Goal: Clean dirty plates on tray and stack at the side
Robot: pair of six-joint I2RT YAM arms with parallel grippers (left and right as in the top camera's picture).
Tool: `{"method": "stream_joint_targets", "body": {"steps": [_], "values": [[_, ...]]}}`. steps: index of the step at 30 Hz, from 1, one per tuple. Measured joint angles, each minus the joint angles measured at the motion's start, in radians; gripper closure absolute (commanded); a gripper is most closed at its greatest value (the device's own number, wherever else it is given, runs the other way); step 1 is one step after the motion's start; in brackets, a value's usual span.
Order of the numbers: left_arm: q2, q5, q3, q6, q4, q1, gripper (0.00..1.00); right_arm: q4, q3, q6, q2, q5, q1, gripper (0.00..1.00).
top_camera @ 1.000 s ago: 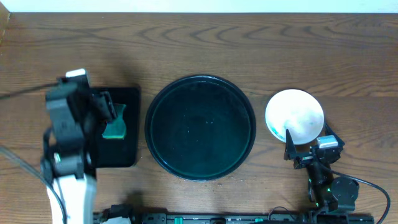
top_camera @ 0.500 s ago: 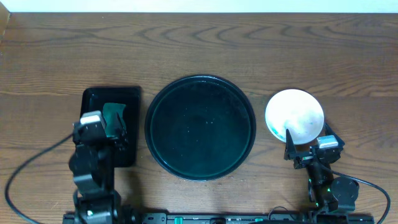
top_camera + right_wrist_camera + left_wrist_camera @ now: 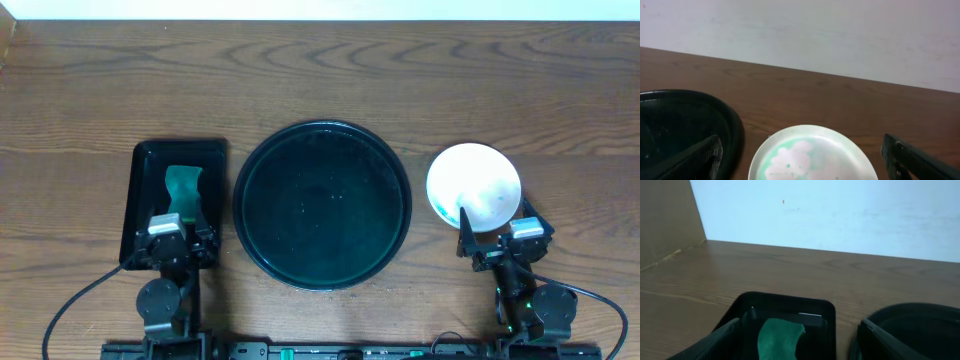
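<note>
A wooden counter (image 3: 320, 80) seen from above, with two robot arms parked at its near edge. In the centre sits the round tray (image 3: 322, 150), dark and glossy, with nothing on it. To its right, apart from the rim, lies a white plate (image 3: 474, 187). It may top a stack, but how many lie beneath cannot be told. The right wrist view shows pale green smears across its face. The right claw (image 3: 496, 224) rests just beside the plate's near edge, jaws spread wide and empty. On the left, a rectangular tray (image 3: 145, 170) holds a green sponge (image 3: 182, 188). The left claw (image 3: 183, 235) sits at that tray's near end, also spread wide and holding nothing. The main risk is that the plate gets left as finished while residue remains on it. A careless start by the right claw could also nudge the plate, since they sit so close.
</note>
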Motion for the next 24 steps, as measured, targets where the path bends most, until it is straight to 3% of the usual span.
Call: {"method": "stream_joint_targets", "body": {"steps": [24], "values": [[-0.024,-0.005,-0.008,0.025,-0.046,-0.031,0.27,0.000,0.000,0.000,0.000,0.000,0.000,0.01]]}}
